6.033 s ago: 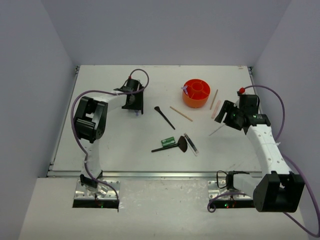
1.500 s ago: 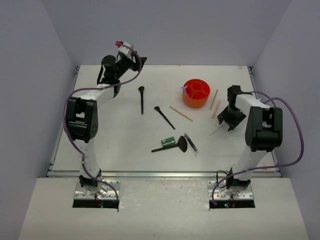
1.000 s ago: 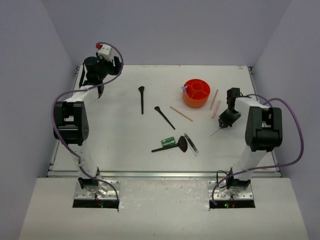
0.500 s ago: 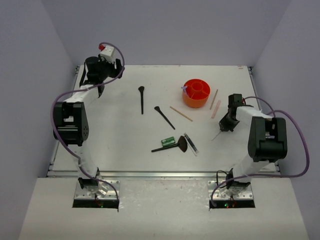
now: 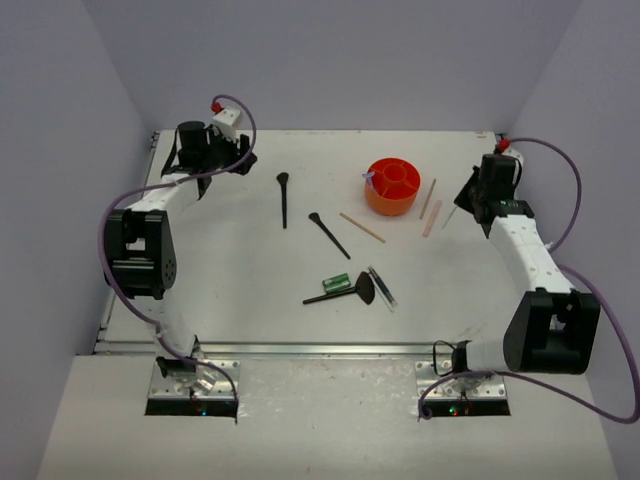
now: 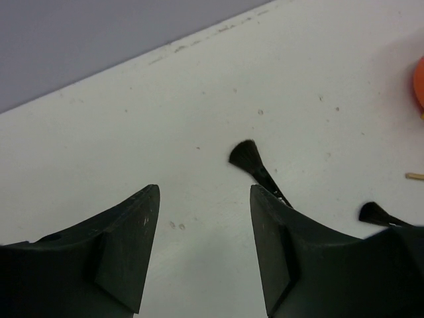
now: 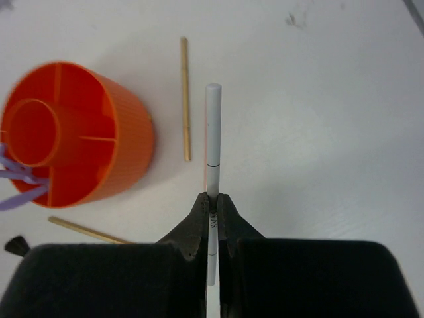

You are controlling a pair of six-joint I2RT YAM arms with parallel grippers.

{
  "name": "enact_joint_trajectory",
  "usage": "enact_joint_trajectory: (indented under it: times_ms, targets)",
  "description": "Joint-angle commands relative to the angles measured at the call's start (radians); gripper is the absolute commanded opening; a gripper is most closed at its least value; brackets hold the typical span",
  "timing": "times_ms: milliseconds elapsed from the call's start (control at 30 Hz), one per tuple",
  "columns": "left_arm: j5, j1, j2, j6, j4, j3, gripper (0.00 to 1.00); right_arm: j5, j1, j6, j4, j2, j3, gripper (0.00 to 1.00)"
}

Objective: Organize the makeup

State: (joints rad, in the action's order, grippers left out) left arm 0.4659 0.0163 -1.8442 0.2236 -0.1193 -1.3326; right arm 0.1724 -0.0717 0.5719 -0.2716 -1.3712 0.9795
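My right gripper (image 7: 212, 201) is shut on a slim white stick (image 7: 212, 129) and holds it off the table, right of the orange cup (image 7: 73, 132). From above, that right gripper (image 5: 468, 203) hangs by the tan stick (image 5: 428, 198) and pink stick (image 5: 433, 218). Lilac tools (image 5: 370, 179) stand in the orange cup (image 5: 392, 187). My left gripper (image 6: 202, 193) is open and empty above the far left of the table, near a black brush (image 6: 246, 156). Two black brushes (image 5: 283, 198) (image 5: 328, 234), a second tan stick (image 5: 361, 227), a green tube (image 5: 335, 283) and a fan brush (image 5: 345, 292) lie mid-table.
A black-and-clear slim item (image 5: 381, 287) lies beside the fan brush. The back wall stands close behind my left gripper (image 5: 240, 152). The table's right edge (image 5: 510, 180) runs just behind my right arm.
My right gripper has lifted the white stick off the table and carried it back toward the far right, beside the cup. My left gripper has risen, moved back and slightly left, and narrowed a little.
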Motion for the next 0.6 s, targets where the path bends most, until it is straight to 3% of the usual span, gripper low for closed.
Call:
enact_joint_trajectory:
  times_ms: [0,200,333,567]
  targets:
    - [0.014,-0.058,0.025,-0.005,0.111,0.012,0.54,-0.042,0.061,-0.108,0.292,-0.039,0.116,0.0]
    - [-0.033,-0.071,0.018,-0.039,0.19,0.009,0.54,-0.059,0.155,-0.162,0.491,-0.236,0.273,0.0]
    - [-0.058,-0.071,0.027,-0.04,0.205,0.029,0.55,-0.072,0.167,-0.136,0.529,-0.355,0.34,0.0]
    - [-0.081,-0.071,0.021,-0.048,0.207,0.044,0.56,-0.046,0.197,-0.126,0.536,-0.403,0.28,0.0]
